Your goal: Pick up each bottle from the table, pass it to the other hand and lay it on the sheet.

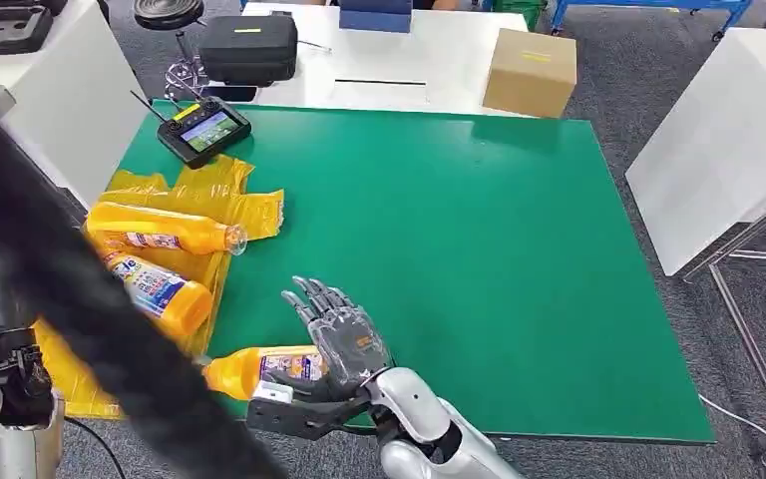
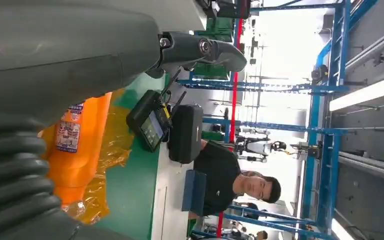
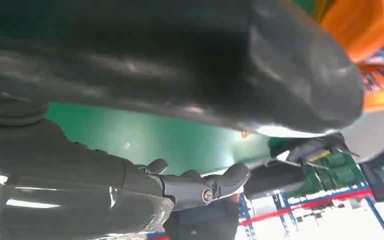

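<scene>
Two orange bottles [image 1: 165, 233] [image 1: 160, 291] lie on the crumpled yellow sheet [image 1: 221, 185] at the table's left. A third orange bottle [image 1: 254, 369] lies on the green table [image 1: 479, 259] near its front edge, cap pointing left. My right hand [image 1: 344, 337] is at that bottle's base end, fingers stretched out and apart; in the right wrist view bare green shows between the thumb and the fingers [image 3: 205, 187]. My left hand [image 2: 105, 50] holds nothing, with its fingers [image 2: 215, 50] extended and raised to the left of the bottles on the sheet [image 2: 112, 150].
A black handheld controller [image 1: 202, 130] rests at the table's far left corner. Behind it are a black case [image 1: 249, 47] and a cardboard box [image 1: 529, 72] on a white table. A dark blurred band [image 1: 80, 299] crosses the left foreground. A person [image 2: 230, 175] sits beyond the table.
</scene>
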Robot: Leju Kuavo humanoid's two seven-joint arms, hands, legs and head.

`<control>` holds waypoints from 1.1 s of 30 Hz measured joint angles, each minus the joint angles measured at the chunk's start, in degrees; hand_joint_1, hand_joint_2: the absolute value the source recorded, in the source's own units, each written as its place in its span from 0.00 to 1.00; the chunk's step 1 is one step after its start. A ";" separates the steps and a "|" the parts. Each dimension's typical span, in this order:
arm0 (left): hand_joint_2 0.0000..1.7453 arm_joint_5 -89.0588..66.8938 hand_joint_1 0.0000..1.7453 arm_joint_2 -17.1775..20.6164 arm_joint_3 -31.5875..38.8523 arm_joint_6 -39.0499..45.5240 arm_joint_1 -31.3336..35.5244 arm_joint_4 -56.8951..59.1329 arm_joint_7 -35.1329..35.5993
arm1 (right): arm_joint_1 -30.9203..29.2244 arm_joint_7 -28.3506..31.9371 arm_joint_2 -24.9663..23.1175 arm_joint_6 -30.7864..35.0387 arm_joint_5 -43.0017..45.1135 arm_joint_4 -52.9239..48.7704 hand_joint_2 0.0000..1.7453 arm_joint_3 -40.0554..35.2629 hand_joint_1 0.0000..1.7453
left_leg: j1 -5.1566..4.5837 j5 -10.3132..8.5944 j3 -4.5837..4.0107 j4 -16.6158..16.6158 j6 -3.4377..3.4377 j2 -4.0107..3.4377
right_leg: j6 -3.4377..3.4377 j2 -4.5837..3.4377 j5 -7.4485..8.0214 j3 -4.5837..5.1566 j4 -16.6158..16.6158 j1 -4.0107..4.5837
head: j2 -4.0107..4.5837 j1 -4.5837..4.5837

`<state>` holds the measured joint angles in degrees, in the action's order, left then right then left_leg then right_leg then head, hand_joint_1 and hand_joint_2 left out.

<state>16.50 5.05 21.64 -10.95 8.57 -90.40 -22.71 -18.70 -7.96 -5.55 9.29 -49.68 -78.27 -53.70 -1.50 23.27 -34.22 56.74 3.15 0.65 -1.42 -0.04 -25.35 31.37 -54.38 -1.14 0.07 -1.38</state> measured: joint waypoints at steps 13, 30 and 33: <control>0.00 -0.61 0.00 0.00 0.09 -0.37 1.80 2.53 -0.22 | 0.91 -1.86 0.22 -2.32 -3.80 3.98 1.00 -0.02 0.00 | 0.01 0.01 -0.02 0.00 -0.01 0.00 | 0.00 0.00 0.00 0.03 0.00 0.00 | 0.00 0.00; 0.00 0.20 0.00 0.00 0.59 -0.87 1.61 4.31 -1.20 | 1.52 -2.36 0.53 -3.08 -7.87 8.55 1.00 -0.24 0.00 | 0.00 0.00 -0.05 0.00 -0.01 0.00 | 0.00 0.00 0.00 0.01 0.00 0.00 | 0.00 0.00; 0.00 0.20 0.00 0.00 0.57 -0.87 1.62 4.33 -1.22 | 1.49 -2.36 0.53 -3.10 -7.94 9.20 1.00 -0.28 0.00 | 0.00 0.01 -0.05 0.00 -0.01 0.00 | 0.00 0.00 0.00 0.01 0.00 0.00 | 0.00 0.00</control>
<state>16.70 5.05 22.21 -11.82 10.20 -86.07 -23.93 -17.21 -10.32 -5.03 6.19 -57.61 -69.07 -53.99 -1.49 23.27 -34.27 56.74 3.14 0.65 -1.42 -0.04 -25.35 31.38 -54.38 -1.14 0.07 -1.38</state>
